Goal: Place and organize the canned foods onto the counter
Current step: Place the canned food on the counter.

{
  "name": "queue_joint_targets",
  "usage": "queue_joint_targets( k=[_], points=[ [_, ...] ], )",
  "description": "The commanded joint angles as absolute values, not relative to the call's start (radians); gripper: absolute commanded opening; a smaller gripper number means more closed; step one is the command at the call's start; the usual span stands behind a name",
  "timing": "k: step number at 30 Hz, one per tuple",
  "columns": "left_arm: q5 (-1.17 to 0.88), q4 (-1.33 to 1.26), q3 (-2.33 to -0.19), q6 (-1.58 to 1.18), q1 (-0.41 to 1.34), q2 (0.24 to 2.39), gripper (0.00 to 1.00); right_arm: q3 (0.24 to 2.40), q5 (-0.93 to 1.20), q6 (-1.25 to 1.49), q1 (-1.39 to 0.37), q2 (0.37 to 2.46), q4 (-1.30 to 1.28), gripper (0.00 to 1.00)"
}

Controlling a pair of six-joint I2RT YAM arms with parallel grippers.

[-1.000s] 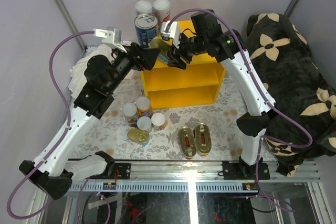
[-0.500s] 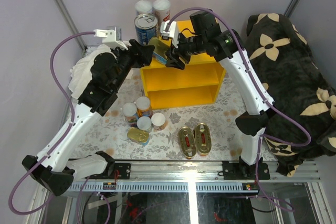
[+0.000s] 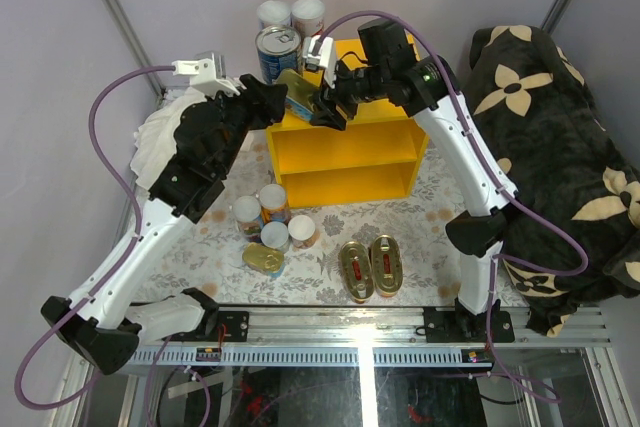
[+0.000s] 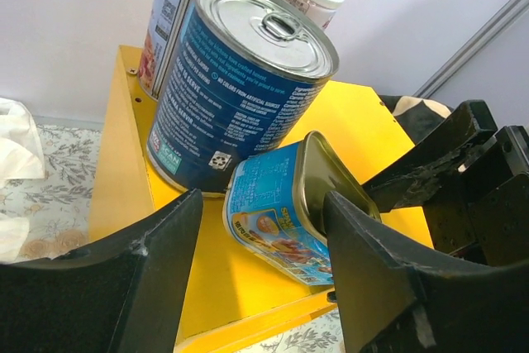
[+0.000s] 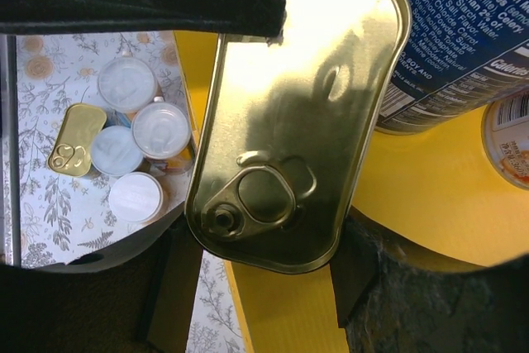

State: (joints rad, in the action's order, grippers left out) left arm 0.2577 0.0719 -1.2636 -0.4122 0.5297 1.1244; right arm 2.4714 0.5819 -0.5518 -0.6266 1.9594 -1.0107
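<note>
A white cloth (image 3: 160,132) lies left; a black flowered blanket (image 3: 560,147) right.

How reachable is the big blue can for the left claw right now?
Probably not cleanly: the tilted rectangular tin, being handed over by the right claw, sits between the left claw's fingers.
</note>
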Motion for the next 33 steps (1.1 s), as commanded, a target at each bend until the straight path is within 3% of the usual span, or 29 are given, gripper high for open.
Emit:
queue_joint_targets(
  k=[1, 3, 9, 33],
  points=[
    [0.354, 0.121, -1.232, -0.418, 0.526, 1.114, 0.59, 2.474, 0.581, -0.531, -0.624, 1.977, -1.032, 0.64],
    [0.368, 0.116, -1.218, -0.426, 0.526, 1.114, 0.59, 2.463, 0.581, -0.520, -0.624, 1.971, -1.015, 0.79],
    [0.394, 0.108, -1.203, -0.435, 0.527, 1.124, 0.59, 2.426, 0.577, -0.474, -0.624, 1.958, -0.957, 0.96],
    [0.448, 0.121, -1.197, -0.422, 0.527, 1.096, 0.57, 1.964, 0.364, -0.090, -0.619, 1.696, -0.457, 1.00]
  ],
)
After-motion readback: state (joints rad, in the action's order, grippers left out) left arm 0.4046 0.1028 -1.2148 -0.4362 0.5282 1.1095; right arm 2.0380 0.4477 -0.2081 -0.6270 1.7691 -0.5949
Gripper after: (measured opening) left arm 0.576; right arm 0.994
